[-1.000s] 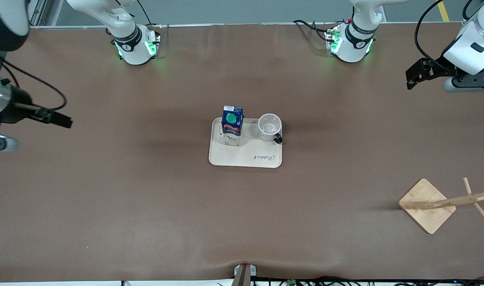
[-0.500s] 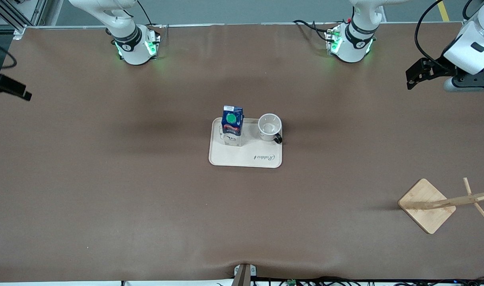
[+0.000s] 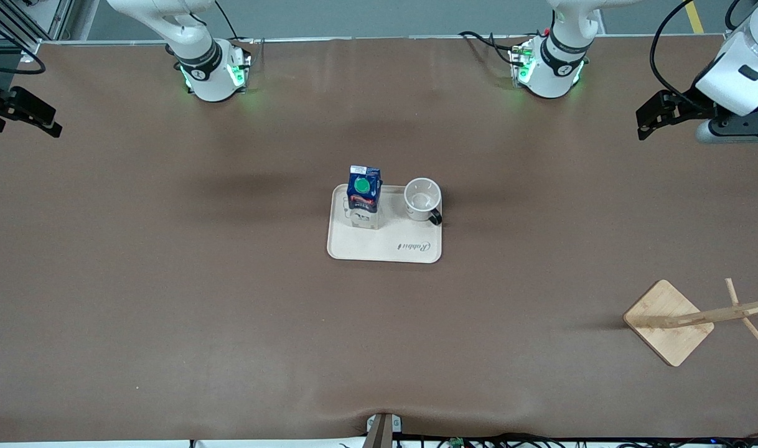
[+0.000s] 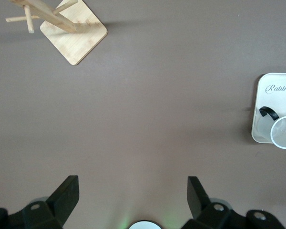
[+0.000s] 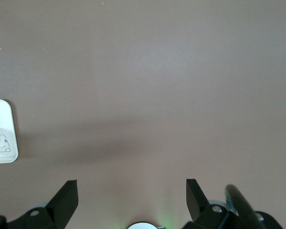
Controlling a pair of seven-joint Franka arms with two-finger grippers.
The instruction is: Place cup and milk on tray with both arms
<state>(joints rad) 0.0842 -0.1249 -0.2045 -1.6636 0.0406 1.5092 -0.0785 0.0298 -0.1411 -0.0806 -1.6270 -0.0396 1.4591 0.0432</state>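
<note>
The cream tray (image 3: 366,246) lies mid-table. On it stand the blue-and-white milk (image 3: 363,190) with its green cap and, beside it toward the left arm's end, the white cup (image 3: 422,199), handle facing between the front camera and that end. My left gripper (image 3: 650,118) hangs open over the table's left-arm end, far from the tray; the left wrist view shows its fingers apart (image 4: 132,191) with nothing between them, plus the cup (image 4: 285,132) on the tray (image 4: 276,102). My right gripper (image 3: 27,115) is open over the right-arm end; its wrist view (image 5: 132,191) shows bare table and the tray's corner (image 5: 2,119).
A square wooden stand (image 3: 668,322) with an upright pegged post sits toward the left arm's end, nearer the front camera than the tray; the left wrist view shows the stand (image 4: 74,33) too. Green-lit arm bases (image 3: 214,71) stand along the table's back edge.
The right arm has pulled back from the table toward its own end and the bases' side, its gripper still open. The left arm, milk, cup and tray have stayed put.
</note>
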